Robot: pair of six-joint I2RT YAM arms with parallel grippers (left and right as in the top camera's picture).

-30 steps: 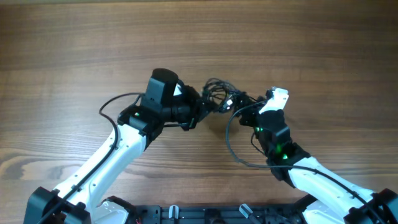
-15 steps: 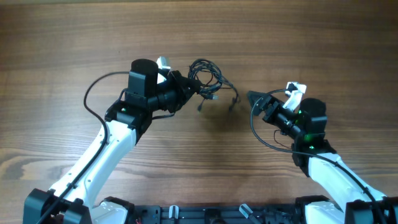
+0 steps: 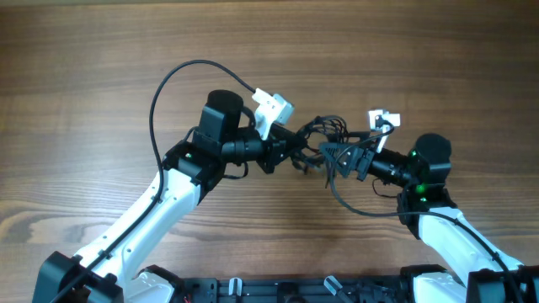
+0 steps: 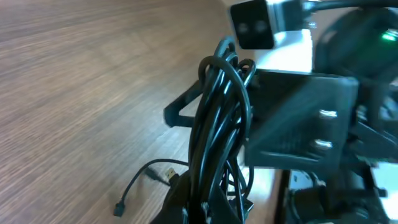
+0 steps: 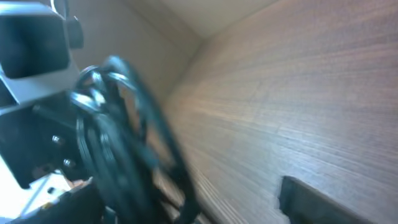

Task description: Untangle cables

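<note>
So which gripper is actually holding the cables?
The left gripper: it is shut on the cables. The right gripper stands open close to them, not clamped.

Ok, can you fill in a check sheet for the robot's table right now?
Surface: wooden table, brown wood grain.
Job's things: cables, one knotted black bundle held up between the two arms; a plug end trails loose.
Clutter: nothing seen.
Grippers: left gripper shut on the cables; right gripper open, a finger on either side of the bundle.
Cables: arm wires, thicker, looping off each arm.
Surroundings: dark rig frame at the near edge.
</note>
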